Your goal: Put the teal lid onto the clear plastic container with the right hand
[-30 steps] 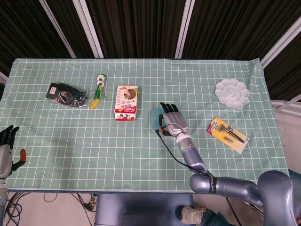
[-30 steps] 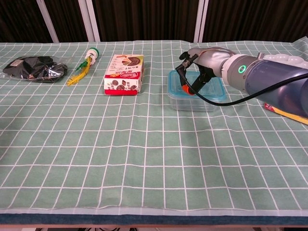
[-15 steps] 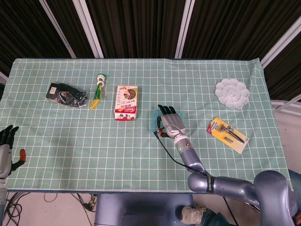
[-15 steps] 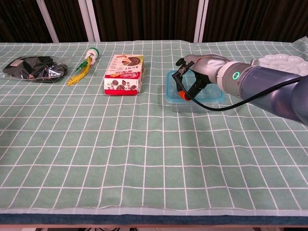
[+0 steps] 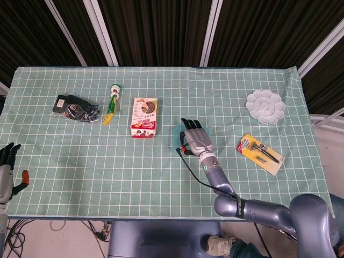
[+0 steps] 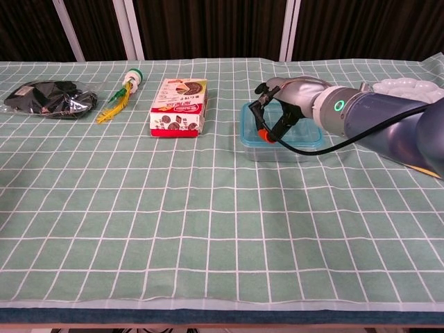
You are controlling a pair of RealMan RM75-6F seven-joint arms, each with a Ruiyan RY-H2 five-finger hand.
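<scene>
At the near left edge of the counter (image 5: 80, 172), the left hand (image 5: 6, 161) hangs idle, fingers apart, holding nothing. Near the middle, the right hand (image 6: 288, 97) rests palm down on the teal lid (image 6: 248, 119), which sits on the clear plastic container (image 6: 277, 149); whether the fingers grip the lid cannot be told. Further left lies a snack box (image 6: 179, 106), and a white palette dish (image 5: 265, 106) sits far right.
</scene>
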